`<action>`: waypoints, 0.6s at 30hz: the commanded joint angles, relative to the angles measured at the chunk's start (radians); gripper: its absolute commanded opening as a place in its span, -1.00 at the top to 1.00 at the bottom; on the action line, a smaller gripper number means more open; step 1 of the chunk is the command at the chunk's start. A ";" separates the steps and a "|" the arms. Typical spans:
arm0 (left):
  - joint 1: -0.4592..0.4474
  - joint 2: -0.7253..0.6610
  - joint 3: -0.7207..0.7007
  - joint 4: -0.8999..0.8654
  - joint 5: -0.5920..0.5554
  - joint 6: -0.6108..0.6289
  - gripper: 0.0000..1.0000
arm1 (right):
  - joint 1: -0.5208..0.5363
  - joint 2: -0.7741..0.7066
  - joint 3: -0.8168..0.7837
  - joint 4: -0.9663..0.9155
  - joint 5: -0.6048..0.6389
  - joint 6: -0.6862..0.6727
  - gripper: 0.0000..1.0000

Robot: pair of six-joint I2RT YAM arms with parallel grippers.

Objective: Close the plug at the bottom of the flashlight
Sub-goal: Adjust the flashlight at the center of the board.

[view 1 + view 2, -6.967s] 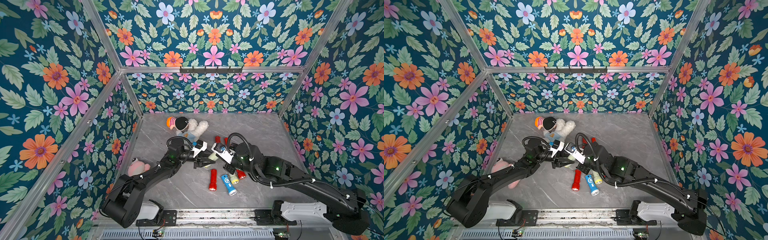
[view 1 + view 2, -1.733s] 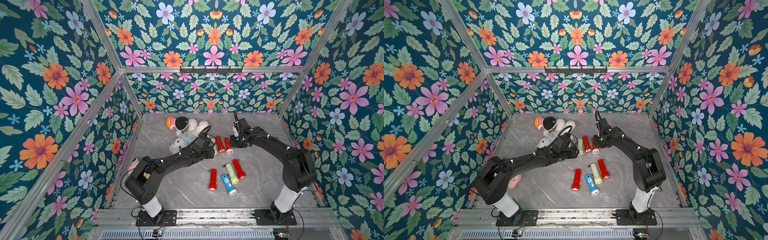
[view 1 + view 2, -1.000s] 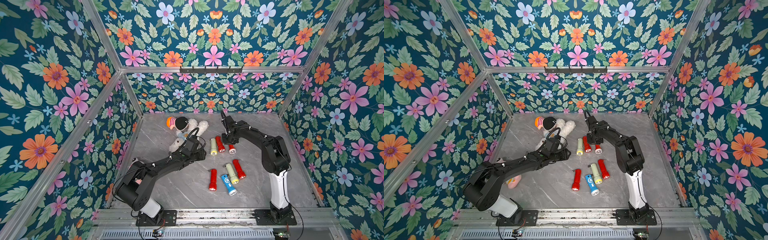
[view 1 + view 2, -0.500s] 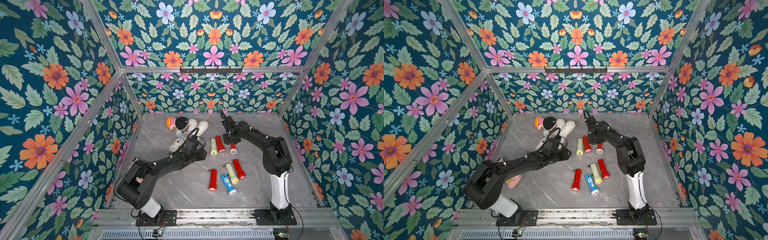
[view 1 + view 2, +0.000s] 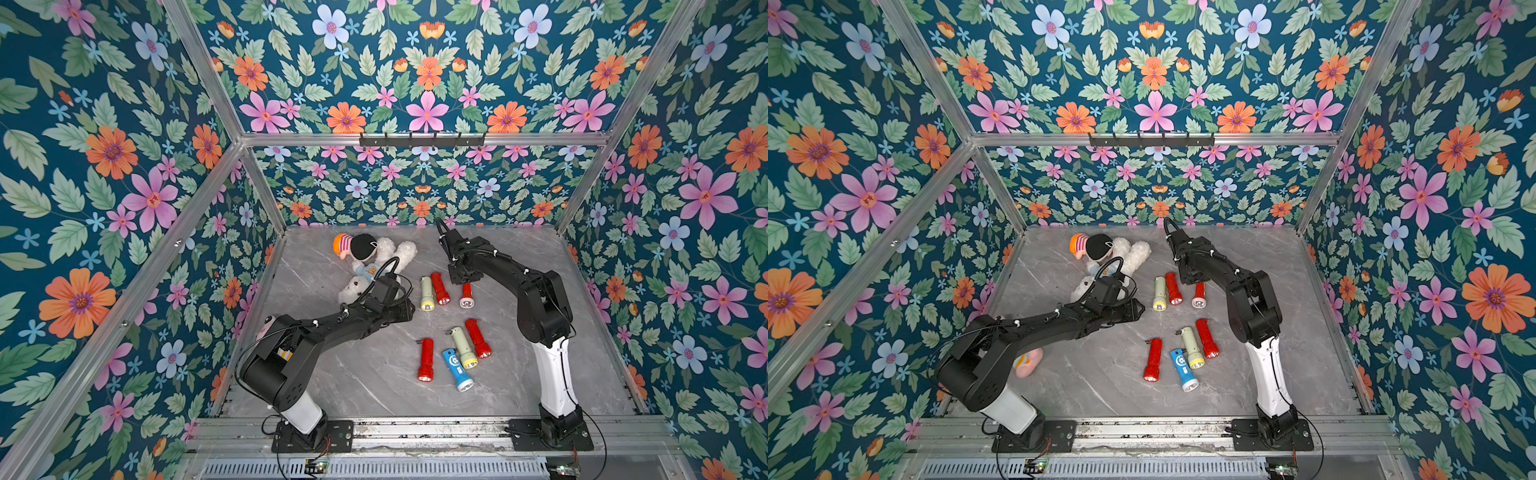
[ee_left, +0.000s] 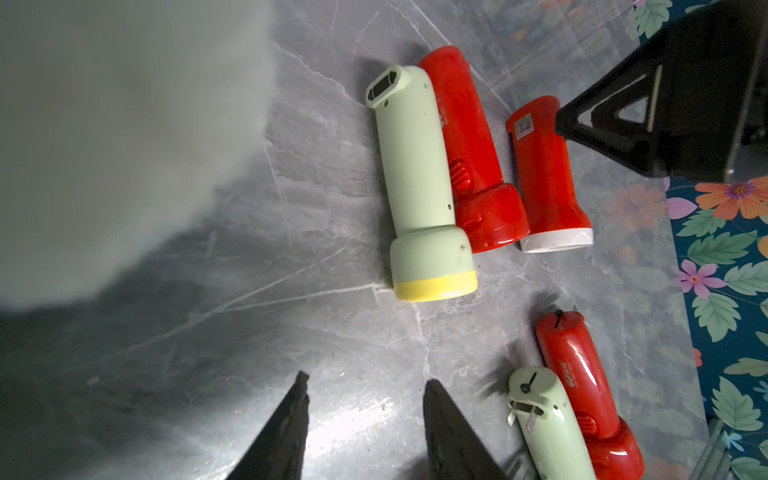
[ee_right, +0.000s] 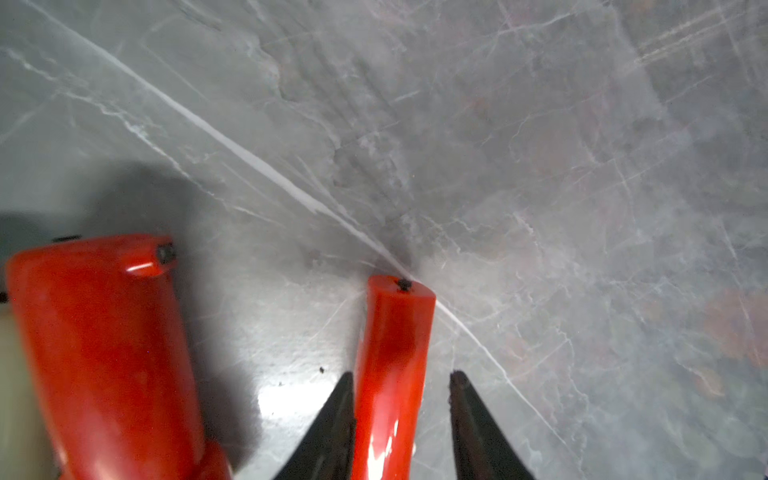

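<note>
right end effector [image 7: 402,374] just loosened, jaws spread around red flashlight [image 7: 392,332] | left end effector [image 6: 366,378] spread, empty | guess that one's done

Both arms reach forward — left gripper [image 6: 366,378] and right gripper [image 7: 402,373], jaws parted.

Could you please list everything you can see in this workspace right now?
Small flashlight: one, red with white head; mid-table, between the right gripper's jaws.
Far flashlights: two, pale green and red; touching, beside the small one.
Near flashlights: four, red, blue, pale green, red; clustered nearer the front.
Plush toys: two, doll with striped and black cap, white bear in blue; back.
Pink toy: one; partly under the left arm.
Hook rack: one, black; back rail.
Table: one, grey marble.
Left gripper: black; open, empty.
Right gripper: black; open.
</note>
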 commanded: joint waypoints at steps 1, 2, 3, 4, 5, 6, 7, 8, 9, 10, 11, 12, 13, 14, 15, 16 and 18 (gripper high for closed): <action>0.003 -0.004 -0.004 0.021 -0.002 -0.002 0.03 | -0.004 0.030 0.027 -0.050 0.030 0.011 0.19; 0.005 -0.006 -0.006 0.021 -0.002 -0.003 0.03 | -0.005 0.036 0.029 -0.049 0.020 0.014 0.19; 0.006 -0.006 -0.007 0.024 0.000 0.000 0.02 | -0.008 0.038 0.027 -0.042 0.006 0.019 0.18; 0.006 -0.009 -0.008 0.026 0.000 -0.001 0.02 | -0.010 0.043 0.025 -0.038 -0.005 0.022 0.18; 0.006 -0.010 -0.009 0.027 0.001 0.001 0.03 | -0.012 0.045 0.023 -0.036 -0.013 0.028 0.18; 0.007 -0.011 -0.009 0.029 0.003 0.001 0.04 | -0.016 0.047 0.022 -0.034 -0.019 0.032 0.18; 0.008 -0.010 -0.009 0.030 0.005 0.001 0.04 | -0.019 0.049 0.022 -0.031 -0.027 0.036 0.18; 0.008 -0.009 -0.007 0.032 0.008 0.001 0.04 | -0.023 0.050 0.016 -0.027 -0.038 0.042 0.18; 0.009 -0.008 -0.007 0.033 0.009 0.003 0.04 | -0.029 0.047 0.007 -0.018 -0.059 0.047 0.18; 0.009 -0.006 -0.007 0.033 0.012 0.002 0.04 | -0.035 0.045 0.000 -0.012 -0.078 0.053 0.18; 0.009 -0.005 -0.007 0.034 0.014 0.004 0.04 | -0.039 0.040 -0.013 0.001 -0.096 0.058 0.22; 0.011 -0.003 -0.007 0.033 0.015 0.003 0.04 | -0.043 0.032 -0.028 0.018 -0.113 0.065 0.26; 0.011 -0.002 -0.007 0.034 0.017 0.003 0.04 | -0.046 0.021 -0.049 0.040 -0.130 0.066 0.34; 0.011 0.000 -0.007 0.033 0.018 0.003 0.05 | -0.050 0.005 -0.079 0.073 -0.153 0.070 0.41; 0.011 0.000 -0.007 0.034 0.019 0.003 0.05 | -0.056 -0.010 -0.108 0.104 -0.179 0.077 0.49; 0.012 0.002 -0.007 0.033 0.020 0.004 0.05 | -0.065 -0.023 -0.130 0.127 -0.210 0.085 0.56; 0.012 0.005 -0.007 0.033 0.020 0.003 0.05 | -0.089 -0.052 -0.183 0.183 -0.279 0.107 0.68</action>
